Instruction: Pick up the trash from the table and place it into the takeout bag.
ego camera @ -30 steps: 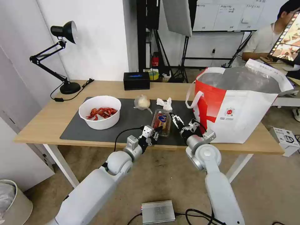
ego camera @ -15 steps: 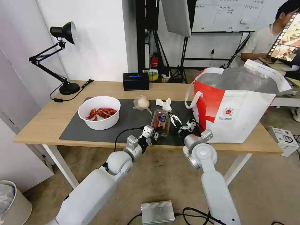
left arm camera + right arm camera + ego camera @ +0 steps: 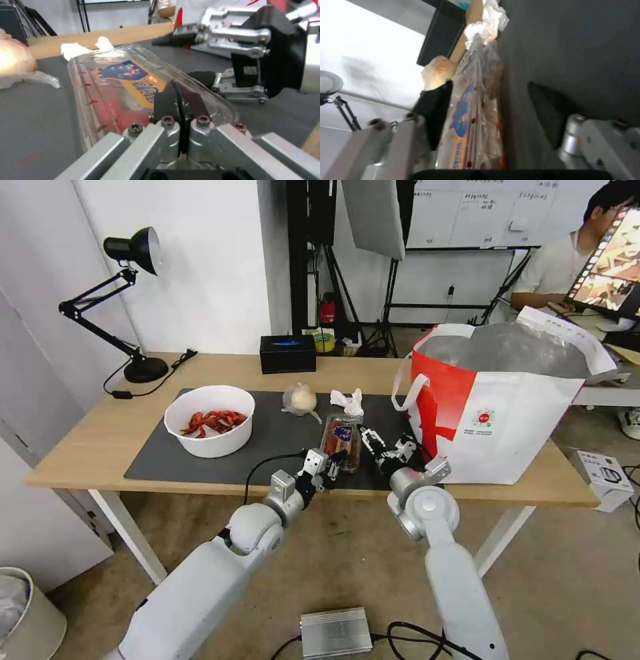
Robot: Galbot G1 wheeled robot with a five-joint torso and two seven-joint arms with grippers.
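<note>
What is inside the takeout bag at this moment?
The takeout bag stands open, showing crumpled silver foil lining along its far inner wall. Its near wall hides the bottom, so any contents cannot be seen.

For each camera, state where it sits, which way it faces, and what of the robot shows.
Head view: up on the head, looking forward and down at the table; both arms show, left gripper, right gripper.
Left wrist view: on the left wrist, looking past shut fingers along the plastic tray; the right gripper shows.
Right wrist view: on the right wrist, open fingers straddling the tray's edge.
All three share the tray.
</note>
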